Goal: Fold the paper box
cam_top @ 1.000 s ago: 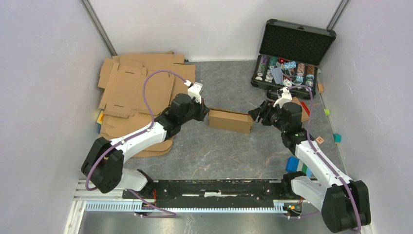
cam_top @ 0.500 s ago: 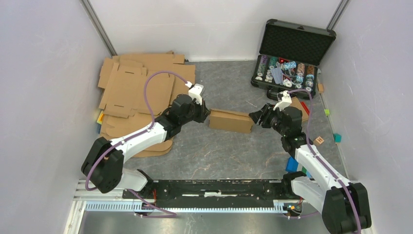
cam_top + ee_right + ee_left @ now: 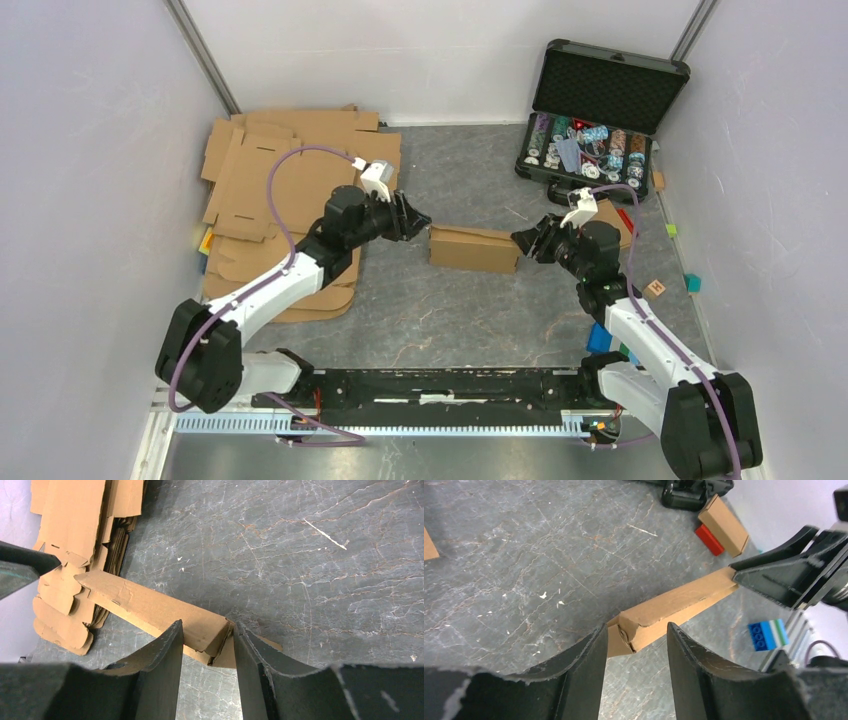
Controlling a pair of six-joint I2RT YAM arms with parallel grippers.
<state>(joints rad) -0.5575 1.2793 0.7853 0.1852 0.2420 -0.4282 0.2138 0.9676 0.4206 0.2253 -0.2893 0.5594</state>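
The paper box (image 3: 475, 248) lies folded into a long shallow brown carton in the middle of the table, between my two arms. My left gripper (image 3: 420, 220) hovers just off its left end with the jaws open. In the left wrist view the crumpled end of the paper box (image 3: 679, 605) sits at the tips of the left gripper (image 3: 636, 630), with bare table between the fingers. My right gripper (image 3: 520, 240) is at the box's right end. In the right wrist view both fingers of the right gripper (image 3: 207, 625) press against the end of the paper box (image 3: 150, 607).
A stack of flat cardboard blanks (image 3: 290, 180) covers the back left, under the left arm. An open black case of poker chips (image 3: 595, 120) stands at the back right. A blue block (image 3: 600, 335), an orange cube (image 3: 656, 288) and a red block (image 3: 710, 539) lie near the right arm.
My left gripper has opened, let go of the box's left end and risen a little. My right gripper has narrowed onto the right end. The box has barely moved.
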